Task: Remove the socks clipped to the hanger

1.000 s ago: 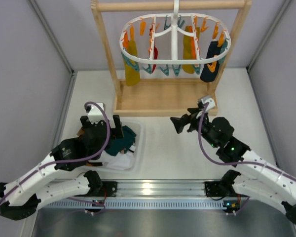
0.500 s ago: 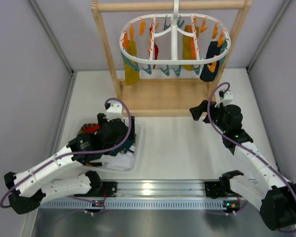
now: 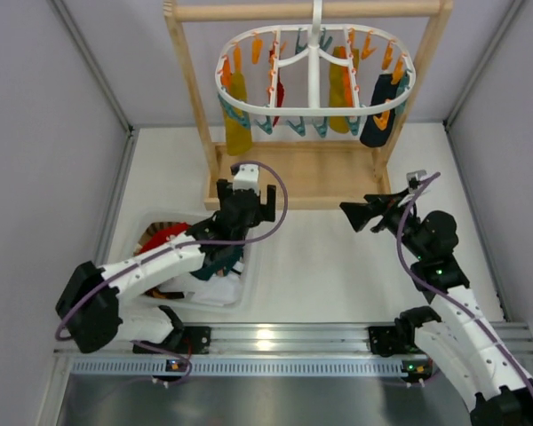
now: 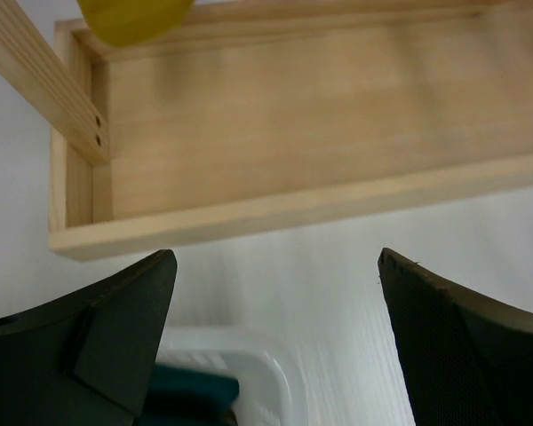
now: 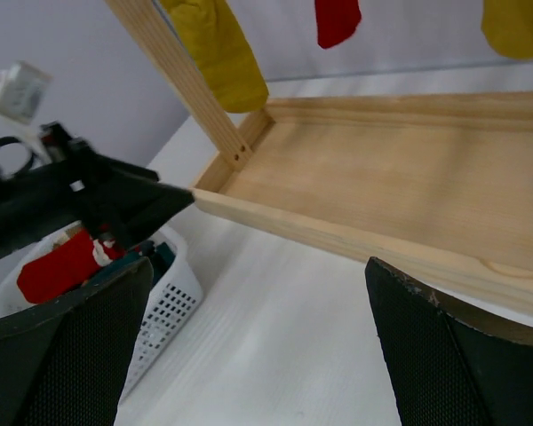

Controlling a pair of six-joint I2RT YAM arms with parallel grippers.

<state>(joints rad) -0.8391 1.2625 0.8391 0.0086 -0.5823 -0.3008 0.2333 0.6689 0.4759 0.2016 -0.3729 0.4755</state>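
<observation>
The white oval hanger (image 3: 315, 67) hangs from the wooden rack's top bar. Socks are clipped to it: a mustard one (image 3: 238, 124) at the left, a red one (image 3: 279, 93), another mustard one (image 3: 339, 98) and a navy one (image 3: 377, 120) at the right. My left gripper (image 3: 246, 197) is open and empty beside the rack's base, below the left mustard sock (image 4: 133, 16). My right gripper (image 3: 355, 211) is open and empty too. It is over the table in front of the base, pointing left; above it hang a mustard sock (image 5: 218, 49) and the red sock (image 5: 338, 19).
The rack's wooden base tray (image 3: 293, 173) stands just behind both grippers, the left post behind the left one. A white perforated basket (image 3: 240, 293) at the front left holds a red sock (image 5: 58, 266) and a teal sock (image 4: 191, 390). Grey walls close in both sides.
My left gripper has left the basket and moved down and right to the rack's base. My right arm has swung right, its gripper staying in front of the base. Both stayed open.
</observation>
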